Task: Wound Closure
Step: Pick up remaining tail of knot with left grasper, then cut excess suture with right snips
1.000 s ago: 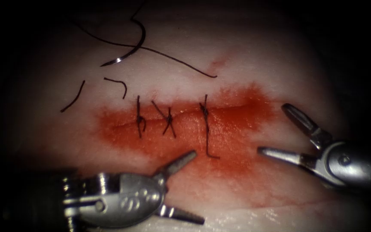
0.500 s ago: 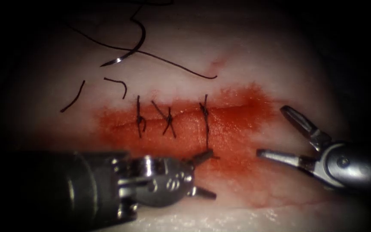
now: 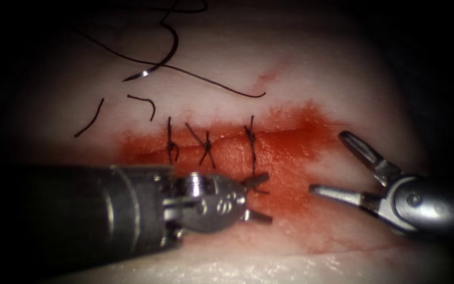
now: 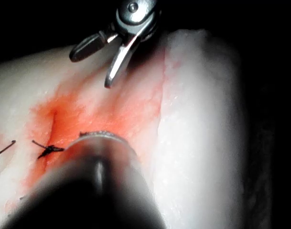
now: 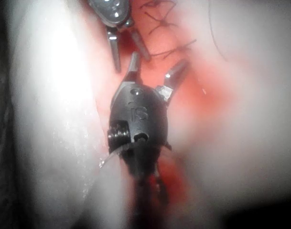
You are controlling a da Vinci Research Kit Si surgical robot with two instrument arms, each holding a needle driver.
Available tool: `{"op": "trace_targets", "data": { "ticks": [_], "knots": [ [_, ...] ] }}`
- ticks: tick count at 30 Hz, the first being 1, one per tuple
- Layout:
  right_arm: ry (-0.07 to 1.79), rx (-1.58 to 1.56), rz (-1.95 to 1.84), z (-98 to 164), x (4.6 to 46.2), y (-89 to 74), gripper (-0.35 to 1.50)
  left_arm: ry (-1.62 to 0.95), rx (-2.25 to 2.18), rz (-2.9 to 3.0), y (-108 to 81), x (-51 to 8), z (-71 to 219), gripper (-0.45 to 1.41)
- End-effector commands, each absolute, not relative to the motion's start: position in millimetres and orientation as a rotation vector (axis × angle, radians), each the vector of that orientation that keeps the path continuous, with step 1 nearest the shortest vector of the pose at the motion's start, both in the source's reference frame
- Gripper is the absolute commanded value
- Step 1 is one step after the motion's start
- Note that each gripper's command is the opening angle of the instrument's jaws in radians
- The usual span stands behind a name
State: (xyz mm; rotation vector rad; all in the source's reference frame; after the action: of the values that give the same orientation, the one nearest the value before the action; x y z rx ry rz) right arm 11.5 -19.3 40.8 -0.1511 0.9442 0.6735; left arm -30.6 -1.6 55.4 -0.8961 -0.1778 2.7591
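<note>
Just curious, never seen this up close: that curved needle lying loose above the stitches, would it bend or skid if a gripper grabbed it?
The needle looks like stiff, shiny metal, so probably slippery. Its thread lies in loose curves, likely floppy.

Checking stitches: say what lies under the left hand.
Red-stained tissue and the right stitch's tail, running between the left hand's open jaws, partly covered. That and the right hand hold nothing. The needle lies loose on the tissue.
</note>
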Motion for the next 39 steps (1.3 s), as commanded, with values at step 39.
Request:
{"op": "trace_targets", "data": {
  "ticks": [39],
  "knots": [
    [1.014, -0.309, 0.260, 47.0, 19.0, -19.4, 1.31, -0.175, -1.506, 2.465, 3.6, -26.9, 54.5, -0.45]
  ]
}}
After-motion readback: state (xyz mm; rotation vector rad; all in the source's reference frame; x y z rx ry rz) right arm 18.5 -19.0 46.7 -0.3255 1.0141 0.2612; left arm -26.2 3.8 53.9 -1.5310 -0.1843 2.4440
